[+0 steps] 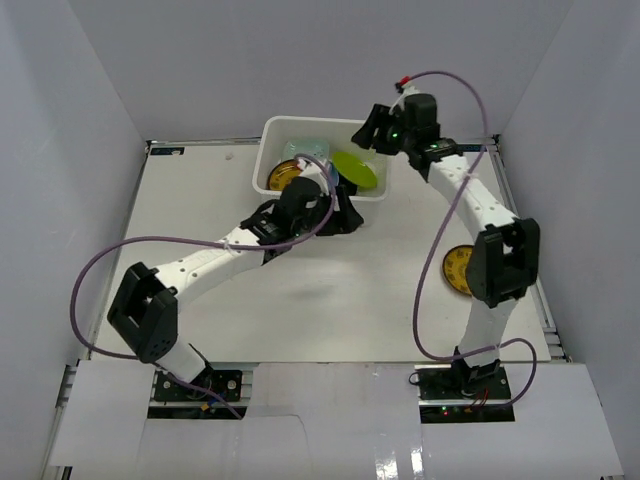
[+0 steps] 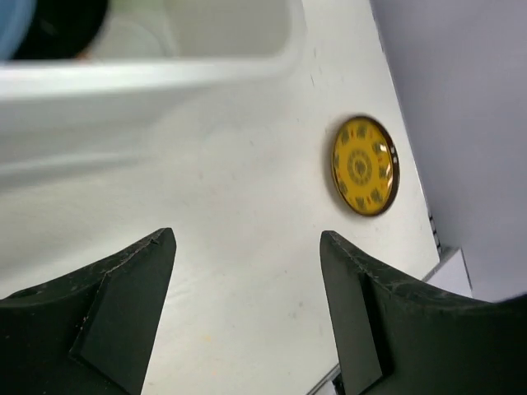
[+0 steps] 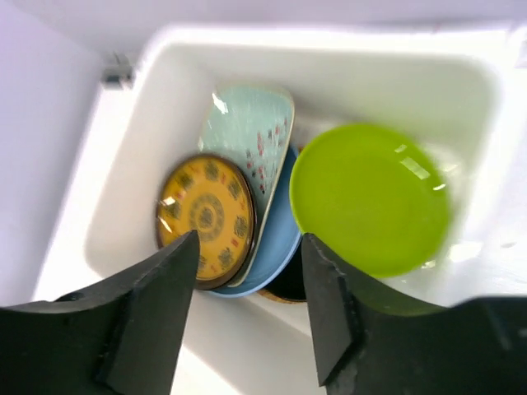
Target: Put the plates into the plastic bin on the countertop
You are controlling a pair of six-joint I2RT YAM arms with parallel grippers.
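Lying on the surface point(image 1: 340, 300), the yellow patterned plate point(image 1: 455, 268) sits right of the plastic bin point(image 1: 300, 121), nearer the right arm point(image 1: 500, 262). Both spread, empty: left fingers point(image 2: 123, 313), right fingers point(image 3: 152, 321).

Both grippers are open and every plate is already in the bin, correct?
No: one yellow patterned plate lies on the countertop beside the right arm, outside the plastic bin, as the top view shows. Left gripper and right gripper are open.
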